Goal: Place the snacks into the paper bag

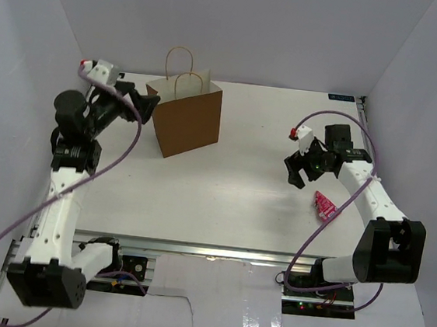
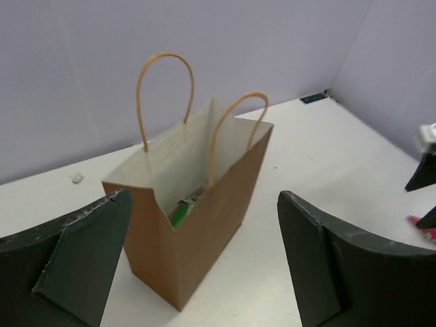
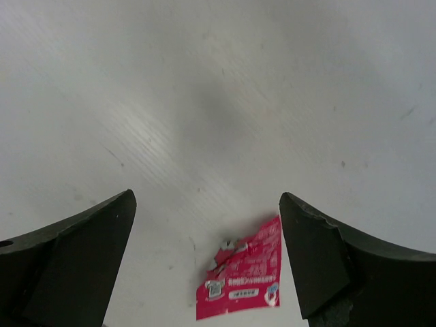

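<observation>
- Brown kraft paper bag [image 1: 188, 120] [image 2: 204, 231], count one: it stands upright on the white tabletop [image 1: 237, 212] with its mouth open. It sits just ahead of the left fingers and is framed between them in the left wrist view. It touches neither finger.
- Looped twisted-paper handles [image 2: 163, 88], count two: both arch over the bag's mouth, between the left fingers and the paler inside.
- Light green foil packet [image 2: 180, 212], count one seen: it lies at the bottom of the bag, beyond the near wall from the left fingers. A darker, silvery bit shows beside it, but what it is cannot be told. The rest of the bag's floor is hidden by its walls.
- Red-pink crinkly foil packet [image 1: 324, 204] [image 3: 242, 279], count one: it lies flat on the tabletop, well apart from the bag. In the right wrist view it is below the right fingertips, within their span and closer to the right-hand finger. It touches neither.
- Left gripper [image 1: 145, 106] [image 2: 204, 197], count one: its fingers are spread wide with nothing between them but the view of the bag.
- Right gripper [image 1: 299, 169] [image 3: 206, 197], count one: its fingers are spread wide over bare tabletop and hold nothing.
- Purple cable [image 1: 317, 225], one on each arm: the right arm's cable loops down just beside the red-pink packet.
- Small pale scrap [image 2: 76, 178], count one: it lies on the tabletop beyond the left-hand finger of the left gripper, near the back wall.
</observation>
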